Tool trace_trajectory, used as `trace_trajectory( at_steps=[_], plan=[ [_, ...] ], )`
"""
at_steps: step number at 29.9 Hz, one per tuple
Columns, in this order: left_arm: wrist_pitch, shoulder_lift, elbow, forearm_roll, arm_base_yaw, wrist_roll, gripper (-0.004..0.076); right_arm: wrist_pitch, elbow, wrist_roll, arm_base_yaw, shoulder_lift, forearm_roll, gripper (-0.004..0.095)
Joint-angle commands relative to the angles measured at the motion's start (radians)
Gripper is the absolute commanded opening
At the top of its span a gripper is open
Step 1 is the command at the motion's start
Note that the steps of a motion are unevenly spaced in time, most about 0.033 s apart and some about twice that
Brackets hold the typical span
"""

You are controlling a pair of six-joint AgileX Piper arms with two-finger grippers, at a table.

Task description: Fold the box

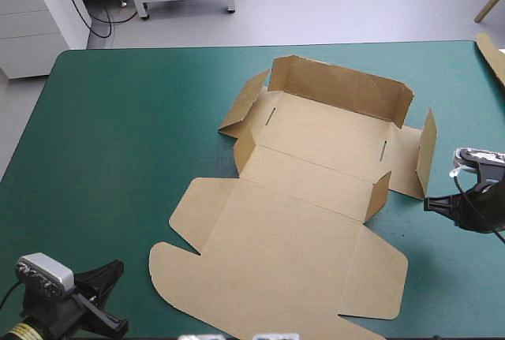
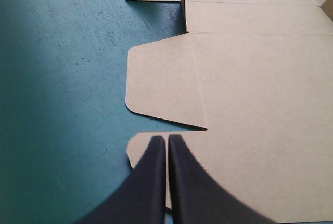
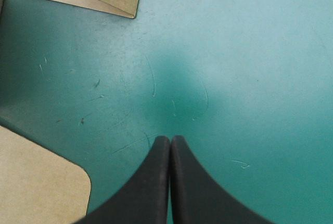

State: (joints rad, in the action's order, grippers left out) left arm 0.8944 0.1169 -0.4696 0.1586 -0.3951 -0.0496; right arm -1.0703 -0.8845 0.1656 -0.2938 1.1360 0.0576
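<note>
On the teal-green surface (image 1: 118, 135) the box (image 1: 308, 198) lies open, in the middle and a bit to the right. Its back wall (image 1: 339, 87) stands up at the far side. Small side flaps (image 1: 427, 151) stand up too. The lid (image 1: 276, 269) lies flat, and its near edge comes close to the near edge of the surface. Left of the box there is lots of bare cover. On the right there is only a thin strip.

The left gripper (image 2: 166, 138) is at the near left corner. It is closed tight with nothing in it, and its tips point at the round corner flap (image 2: 151, 148) of the lid. The right gripper (image 3: 170, 138) is just beside the right edge of the box, over bare cover. It is closed and holds nothing. More board (image 1: 492, 57) pokes in at the far right corner.
</note>
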Motion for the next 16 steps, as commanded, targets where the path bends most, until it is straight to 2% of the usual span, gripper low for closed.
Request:
trace_trajectory(
  at_steps=[1,16],
  plan=[
    [-0.068,0.017,-0.034,0.018,-0.007,0.003,-0.0008,0.018,-0.025,0.006,-0.011,-0.012,0.003,-0.0021],
    [-0.068,0.017,-0.034,0.018,-0.007,0.003,-0.0008,0.027,-0.025,0.006,-0.011,-0.012,0.003,-0.0021]
  ],
)
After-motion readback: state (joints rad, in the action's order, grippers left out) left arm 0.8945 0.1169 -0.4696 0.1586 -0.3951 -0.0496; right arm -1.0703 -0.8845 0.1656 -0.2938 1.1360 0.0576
